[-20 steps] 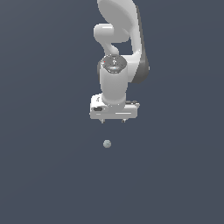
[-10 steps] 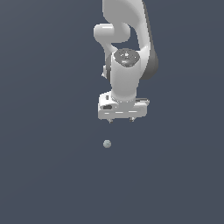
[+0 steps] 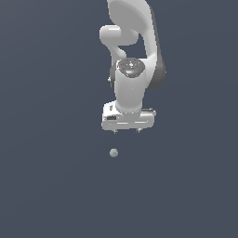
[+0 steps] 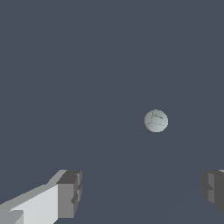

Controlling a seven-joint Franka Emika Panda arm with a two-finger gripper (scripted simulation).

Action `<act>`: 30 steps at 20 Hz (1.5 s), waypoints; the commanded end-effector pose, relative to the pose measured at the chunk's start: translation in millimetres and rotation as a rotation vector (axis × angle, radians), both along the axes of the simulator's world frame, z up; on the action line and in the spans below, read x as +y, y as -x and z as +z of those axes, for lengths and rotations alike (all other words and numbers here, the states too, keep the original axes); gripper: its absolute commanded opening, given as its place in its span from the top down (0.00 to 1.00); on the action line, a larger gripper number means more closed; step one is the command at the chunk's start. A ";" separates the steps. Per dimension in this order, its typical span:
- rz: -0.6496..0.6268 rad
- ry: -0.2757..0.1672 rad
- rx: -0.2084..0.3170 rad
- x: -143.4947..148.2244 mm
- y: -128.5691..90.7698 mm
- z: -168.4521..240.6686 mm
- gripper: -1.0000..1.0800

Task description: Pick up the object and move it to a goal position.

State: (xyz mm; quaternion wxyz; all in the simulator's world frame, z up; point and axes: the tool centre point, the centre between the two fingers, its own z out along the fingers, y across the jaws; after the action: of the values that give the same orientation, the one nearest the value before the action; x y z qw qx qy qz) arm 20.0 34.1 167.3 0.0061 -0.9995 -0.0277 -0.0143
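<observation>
Gripper (image 3: pixel 126 131) first: its 2 fingers are spread wide apart and hold nothing. In the exterior view only the 2 short dark fingertips (image 3: pixel 115 131) show below the broad white hand body, pointing down. In the wrist view the fingers (image 4: pixel 70 193) stand far apart at opposite edges of the picture, with bare dark ground between them.

Largest in the scene is the white arm (image 3: pixel 132 51), which comes down from the upper edge of the exterior view, bends through a rounded joint with a grey cap, and ends in the hand. Behind and beneath everything lies 1 flat, dark blue-grey surface (image 3: pixel 46 186) with no visible edge.

Smallest is the ball (image 3: pixel 114 152), pale grey-green and matte, far narrower than the hand. It sits below the gripper in the exterior view, apart from it, roughly under the fingertip on the exterior view's left. In the wrist view the ball (image 4: pixel 156 120) appears ahead of the open fingers, nearer the dark finger than the white one, touching neither.
</observation>
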 end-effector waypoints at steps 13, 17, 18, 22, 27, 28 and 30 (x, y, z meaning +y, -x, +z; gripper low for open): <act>-0.085 0.008 0.024 -47.9 -32.1 -76.7 0.04; -0.098 0.010 0.027 -56.0 -35.7 -90.1 0.04; -0.101 0.011 0.028 -57.4 -36.2 -92.3 0.04; -0.104 0.011 0.029 -59.6 -37.2 -96.1 0.04; -0.103 0.011 0.030 -59.2 -36.4 -101.4 0.04; -0.103 0.011 0.030 -59.2 -36.3 -104.7 0.04; -0.103 0.011 0.030 -59.2 -36.2 -113.5 0.04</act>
State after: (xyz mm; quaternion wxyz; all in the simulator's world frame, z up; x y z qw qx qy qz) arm 56.8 -25.1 60.4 0.0001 -0.9997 0.0240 -0.0003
